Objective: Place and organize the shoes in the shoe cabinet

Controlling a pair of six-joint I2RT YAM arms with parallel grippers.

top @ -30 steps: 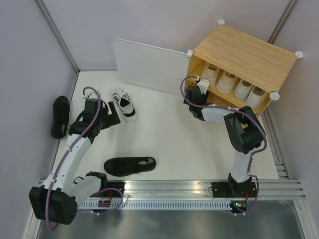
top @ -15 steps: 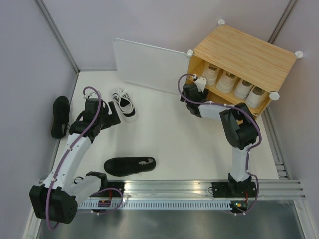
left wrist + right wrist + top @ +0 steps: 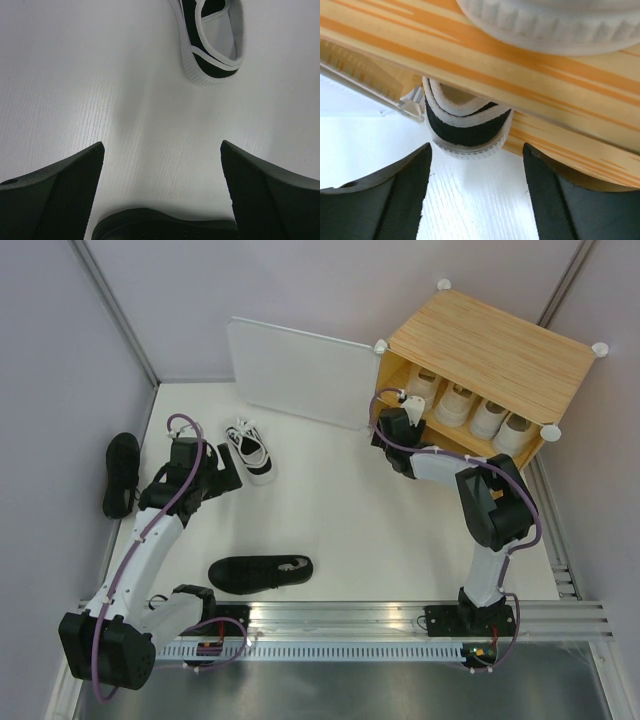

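Shoes: four pale ones [image 3: 457, 403] stand heel-out on the shoe cabinet's [image 3: 490, 350] upper shelf [image 3: 545, 75], at the surface's [image 3: 350, 510] far right corner. A black-trimmed sneaker [image 3: 467, 132] is tucked beneath. The right jaws are apart, flanking its heel without touching it, so it rests unaided. The left jaws are wide apart, facing a second trimmed sneaker [image 3: 212, 45], probably the next pick. Two black shoes [image 3: 260, 572] lie loose.

Left arm [image 3: 138, 558], right arm [image 3: 483, 575]: same build. White tube links between bulky black joint housings. A thin purple cable [image 3: 181, 417] runs along the outside of each arm and stands off in a free loop near the wrist. Bases [image 3: 455, 619]: flat black plates. Fingers [image 3: 60, 195]: matte black wedges, inner faces finely dimpled, with a small round hole near one root.
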